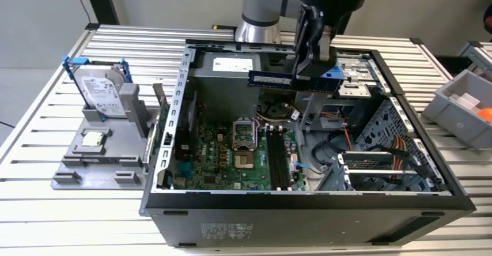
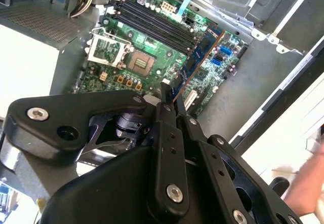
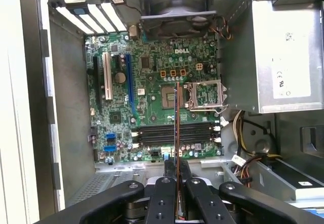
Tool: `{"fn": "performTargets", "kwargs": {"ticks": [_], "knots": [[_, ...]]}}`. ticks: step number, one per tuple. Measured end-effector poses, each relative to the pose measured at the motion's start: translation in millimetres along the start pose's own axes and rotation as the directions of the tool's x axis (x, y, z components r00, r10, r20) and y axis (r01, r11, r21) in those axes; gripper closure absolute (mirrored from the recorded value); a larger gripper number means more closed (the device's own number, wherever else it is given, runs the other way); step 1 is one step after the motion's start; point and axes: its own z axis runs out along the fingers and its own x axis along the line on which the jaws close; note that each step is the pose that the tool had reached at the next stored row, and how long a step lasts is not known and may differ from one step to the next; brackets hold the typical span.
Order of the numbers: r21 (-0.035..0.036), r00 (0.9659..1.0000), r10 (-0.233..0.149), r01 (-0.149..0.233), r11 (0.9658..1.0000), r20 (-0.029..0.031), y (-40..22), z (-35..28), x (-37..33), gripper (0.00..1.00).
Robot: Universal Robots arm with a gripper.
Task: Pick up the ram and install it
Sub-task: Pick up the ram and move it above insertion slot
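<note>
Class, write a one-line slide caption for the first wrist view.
The claw grips the ram edge-on above the motherboard and its black slots inside the open computer case.

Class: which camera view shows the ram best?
The exterior view: the ram shows its flat side, above the open computer case. The first wrist view sees it edge-on; the second wrist view, at a slant.

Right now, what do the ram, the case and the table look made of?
The ram: rigid circuit-board laminate by the look, a thin flat dark blue stick, matte; the gripper is shut on it.
The case: probably sheet steel, with folded edges and punched holes, a dark coated outer panel and bare grey inside.
The table: likely aluminium, silvery ribbed slats with a dull sheen.
</note>
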Motion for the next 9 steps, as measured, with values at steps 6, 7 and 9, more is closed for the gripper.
{"fn": "performTargets", "kwargs": {"ticks": [6,7,9], "knots": [[0.003,1.0,0.0,0.0,1.0,0.0003,0.0,0.4,-0.8,1.0],[0.0037,1.0,0.0,0.0,1.0,0.0004,0.0,0.6,-1.2,1.0],[0.0043,1.0,0.0,0.0,1.0,0.0005,0.1,0.8,-2.1,1.0]]}}
